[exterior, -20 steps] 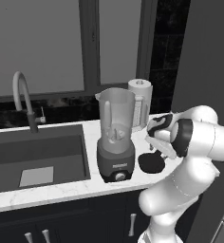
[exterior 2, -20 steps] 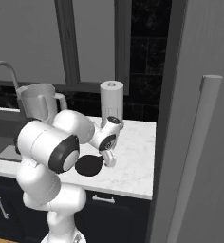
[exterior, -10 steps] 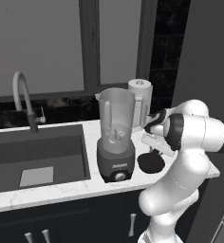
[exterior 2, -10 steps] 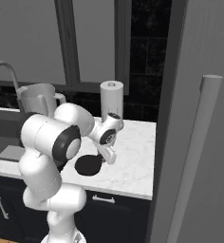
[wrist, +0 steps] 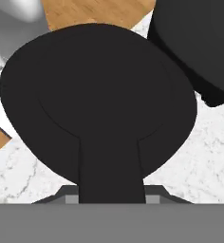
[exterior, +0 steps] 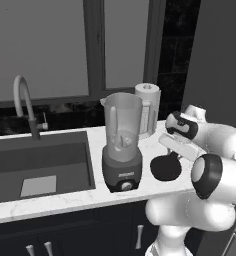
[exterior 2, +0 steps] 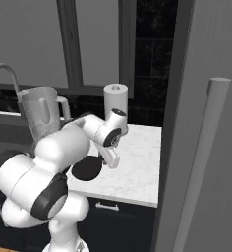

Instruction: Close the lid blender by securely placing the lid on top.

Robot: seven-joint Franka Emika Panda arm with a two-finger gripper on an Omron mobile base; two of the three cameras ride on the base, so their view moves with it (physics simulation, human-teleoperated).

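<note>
Jaws (wrist: 111, 192) clamped on my flat round black lid's (exterior: 165, 167) tab, beside the tall clear blender (exterior: 122, 142).

Small label on blender (exterior: 122, 150) base, above knob: too small to read.

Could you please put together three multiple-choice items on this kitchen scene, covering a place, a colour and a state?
1. Where is the lid?
A. on the jar
B. by the counter, right of the blender
C. in the sink

2. What colour is the paper towel roll?
A. white
B. red
C. green

3. What is the state of the blender's mouth?
A. capped
B. open, uncovered
C. covered by a towel

Key: 1 B, the black disc sits low beside the blender's base; 2 A, the roll behind the arm is white; 3 B, the jar's rim has nothing on it.
</note>
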